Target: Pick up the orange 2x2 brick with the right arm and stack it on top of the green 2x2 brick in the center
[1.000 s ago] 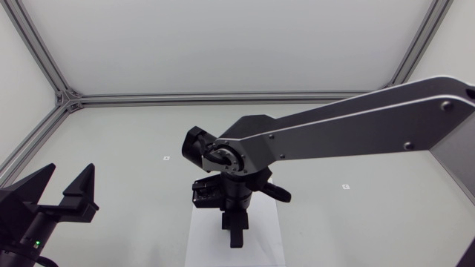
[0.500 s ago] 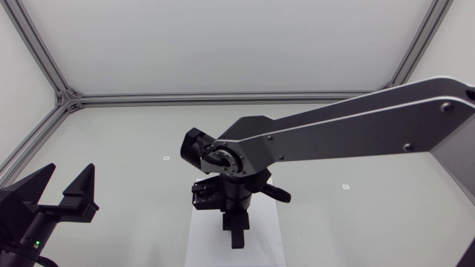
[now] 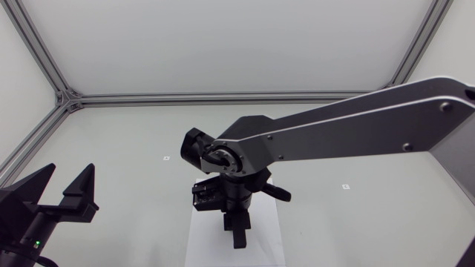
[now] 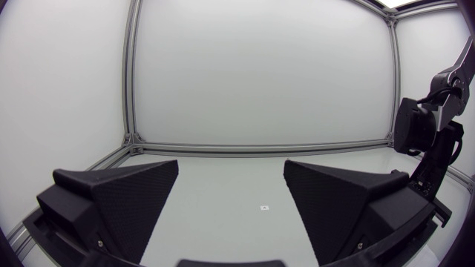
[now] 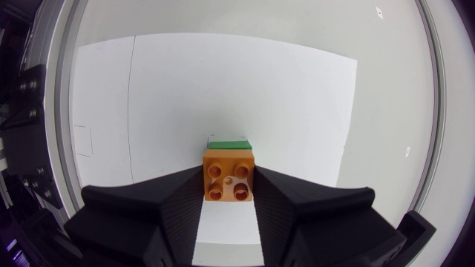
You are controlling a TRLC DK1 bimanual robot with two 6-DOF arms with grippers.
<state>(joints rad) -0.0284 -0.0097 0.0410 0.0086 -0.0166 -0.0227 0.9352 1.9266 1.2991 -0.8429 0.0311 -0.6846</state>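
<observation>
- Right gripper (image 5: 229, 184): both broad black fingers are pressed against opposite sides of the orange 2x2 brick (image 5: 230, 167). The grip looks firm, with the studs facing the wrist camera.
- The brick sits square between the fingertips, with no visible tilt.
- Green 2x2 brick (image 5: 228, 142): only a thin strip shows, just past the far edge of the orange one. The rest is covered, so the orange brick is over it and nearly lined up.
- I cannot tell whether the two bricks touch or a gap remains; the wrist view looks straight down on both.
- The green brick rests on a white sheet (image 5: 223, 89) laid on the table (image 5: 386, 89).
- Head view: the right arm (image 3: 349, 133) reaches in to the centre with its gripper pointing down over the sheet. The arm hides both bricks there.
- Left gripper (image 3: 63, 194): parked well off to the side, fingers spread wide and holding nothing.
- Progress, as I judge it: the pickup is done and the carry to the centre is done.
- Left to do: a small shift toward the green brick if the offset is real, pressing down until the studs seat, letting go, and lifting clear.
</observation>
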